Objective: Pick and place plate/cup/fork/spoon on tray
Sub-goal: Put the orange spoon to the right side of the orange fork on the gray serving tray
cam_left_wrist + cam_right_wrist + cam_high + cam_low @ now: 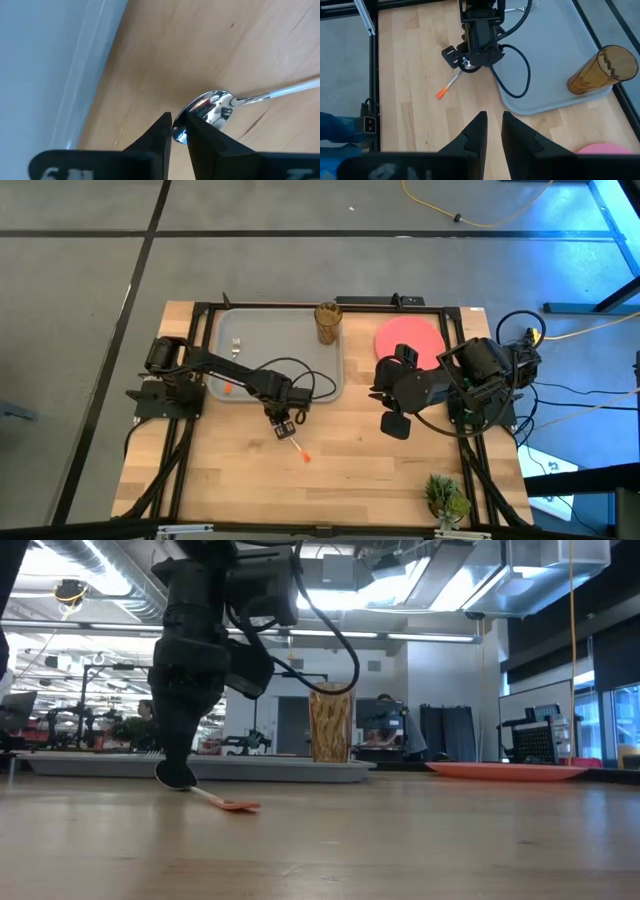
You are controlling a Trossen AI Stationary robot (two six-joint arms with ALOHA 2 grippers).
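Fingers (176, 135) pinching spoon (210, 110) on wooden table (360, 465)

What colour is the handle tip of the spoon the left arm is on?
Orange on the spoon handle tip, clearest in the right wrist view.

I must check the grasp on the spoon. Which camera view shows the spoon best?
The left wrist view: the spoon bowl sits at the left gripper fingertips. The high and right wrist views show mainly its orange-tipped handle; the low view shows the handle end on the table.
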